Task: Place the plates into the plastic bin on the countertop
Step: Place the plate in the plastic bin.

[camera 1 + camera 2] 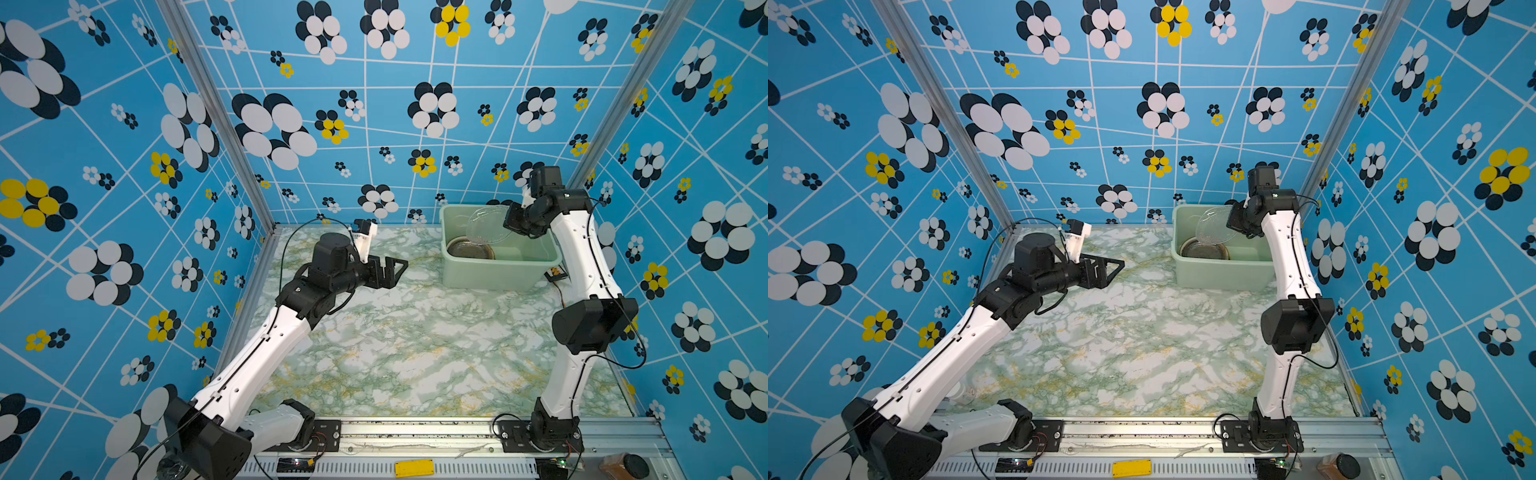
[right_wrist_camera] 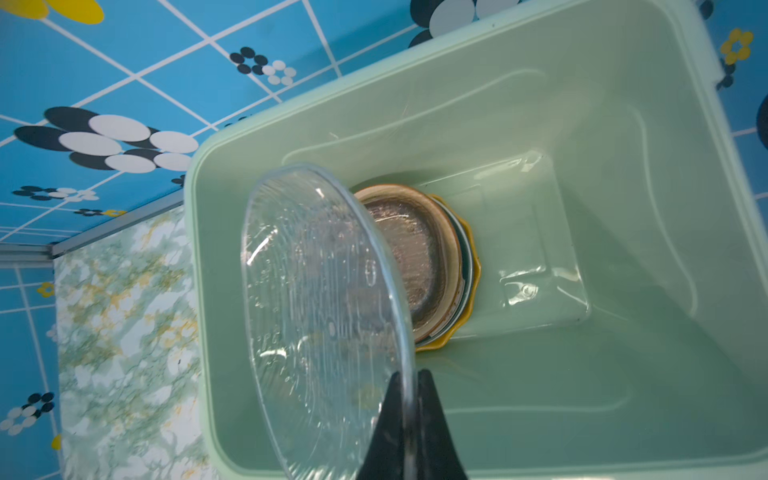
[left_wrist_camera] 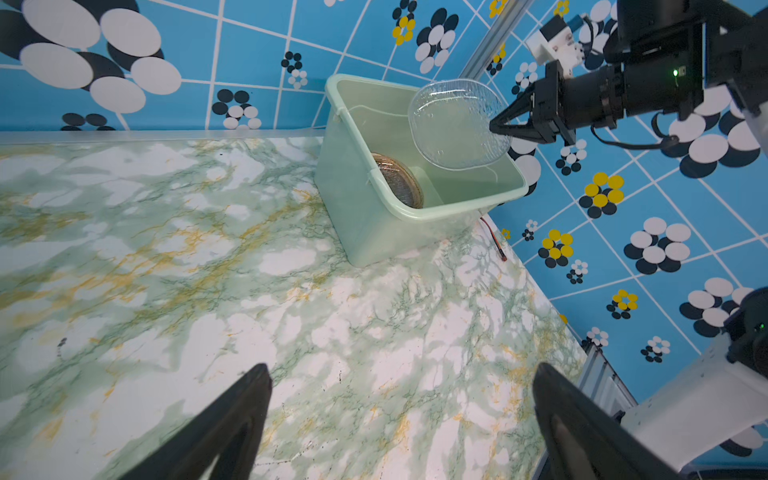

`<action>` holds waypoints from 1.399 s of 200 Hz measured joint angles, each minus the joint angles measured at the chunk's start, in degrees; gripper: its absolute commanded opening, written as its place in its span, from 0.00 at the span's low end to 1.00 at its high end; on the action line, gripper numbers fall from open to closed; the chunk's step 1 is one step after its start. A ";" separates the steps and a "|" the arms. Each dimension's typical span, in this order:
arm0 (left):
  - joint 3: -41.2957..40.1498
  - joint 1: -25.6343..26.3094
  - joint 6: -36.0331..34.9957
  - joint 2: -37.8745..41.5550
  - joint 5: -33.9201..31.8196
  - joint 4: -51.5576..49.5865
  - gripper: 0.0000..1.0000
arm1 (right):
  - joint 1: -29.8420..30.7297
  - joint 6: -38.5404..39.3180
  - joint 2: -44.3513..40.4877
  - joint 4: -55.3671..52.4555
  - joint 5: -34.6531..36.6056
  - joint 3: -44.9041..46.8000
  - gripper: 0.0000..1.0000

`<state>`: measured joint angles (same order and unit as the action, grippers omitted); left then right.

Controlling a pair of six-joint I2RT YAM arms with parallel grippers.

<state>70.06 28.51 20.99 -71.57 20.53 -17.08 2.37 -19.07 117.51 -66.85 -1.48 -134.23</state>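
A clear glass plate (image 2: 324,311) hangs tilted on edge over the pale green plastic bin (image 1: 498,276), and my right gripper (image 2: 409,382) is shut on its rim. It shows in both top views (image 1: 486,226) (image 1: 1217,226) and in the left wrist view (image 3: 455,124). On the bin's floor lies a stack of plates (image 2: 419,257) with an amber one on top and a yellow scalloped one at the bottom. My left gripper (image 1: 397,272) hovers open and empty above the marbled countertop (image 1: 415,340), left of the bin, its fingers (image 3: 249,399) wide apart.
The bin stands in the back right corner against the blue flowered walls. A small orange part with a red wire (image 3: 492,241) lies beside the bin by the right wall. A brown jar with a black lid (image 1: 625,465) sits on the front rail.
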 measured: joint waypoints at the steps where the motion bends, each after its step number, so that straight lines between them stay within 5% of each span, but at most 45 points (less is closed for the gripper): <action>1: 0.09 0.09 -0.11 -0.15 0.00 0.02 0.99 | -0.07 0.22 0.39 -0.26 0.11 -0.55 0.00; 37: 2.23 2.62 -2.73 -7.32 0.02 0.94 0.99 | -0.90 5.44 10.27 -4.37 2.32 -9.84 0.00; 93: 4.57 2.71 -3.10 -13.09 0.02 0.83 0.99 | -1.79 12.15 17.40 -6.67 3.08 -11.21 0.00; 280: 9.35 3.15 -3.72 -18.14 0.00 0.28 0.99 | -2.03 13.79 22.40 -4.61 -5.18 -10.49 0.02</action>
<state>79.42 31.66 17.28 -89.71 20.53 -16.80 0.34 -5.28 139.92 -71.46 -6.66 -144.73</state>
